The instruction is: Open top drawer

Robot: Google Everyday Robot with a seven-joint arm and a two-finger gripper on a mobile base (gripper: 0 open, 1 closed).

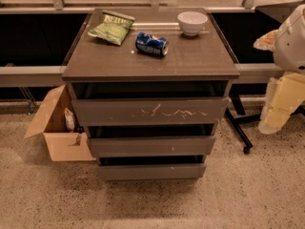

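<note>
The top drawer (147, 111) is the widest grey-brown front of the cabinet, with white scratch marks across its middle and no handle. A dark gap runs above it, under the cabinet top (190, 61). Two narrower plain drawer fronts sit below it (151, 146) (151, 171). My arm shows at the right edge, with a white upper part (291, 37). My pale yellow gripper (276, 113) hangs to the right of the cabinet, about level with the top drawer and apart from it.
On the cabinet top lie a green chip bag (110, 27), a blue can on its side (151, 44) and a white bowl (192, 23). An open cardboard box (59, 128) stands on the floor at the left. A black wheeled stand leg (238, 128) is at the right.
</note>
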